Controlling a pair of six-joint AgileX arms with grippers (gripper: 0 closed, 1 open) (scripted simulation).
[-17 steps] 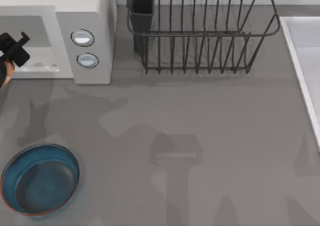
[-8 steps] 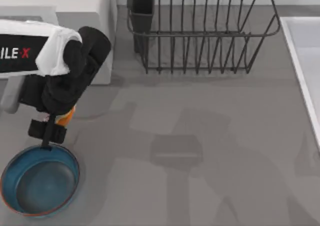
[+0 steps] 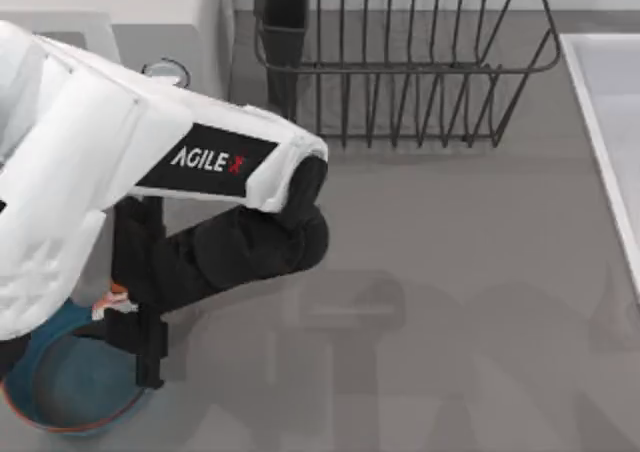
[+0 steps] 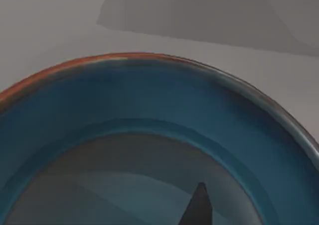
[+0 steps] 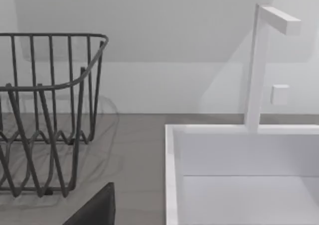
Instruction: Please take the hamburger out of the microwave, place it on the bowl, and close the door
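Down at the near left of the surface, the left arm hangs over the bowl (image 3: 60,412), its claw (image 3: 148,357) above the rim — the placing step, I'd judge. A sliver of orange, likely the hamburger (image 3: 112,300), peeks beside the wrist; whether the claw grips it I cannot tell. The bowl (image 4: 149,135) looks empty. Next: release, then shut the microwave (image 3: 195,32).

Left arm reaching over the bowl

The left arm (image 3: 150,182) is stretching from the left edge, its left gripper (image 3: 145,347) hanging above the bowl (image 3: 75,417), an orange-and-cream hamburger (image 3: 112,300) peeking beside it; the microwave (image 3: 200,32) and dish rack (image 3: 400,62) are sitting behind.
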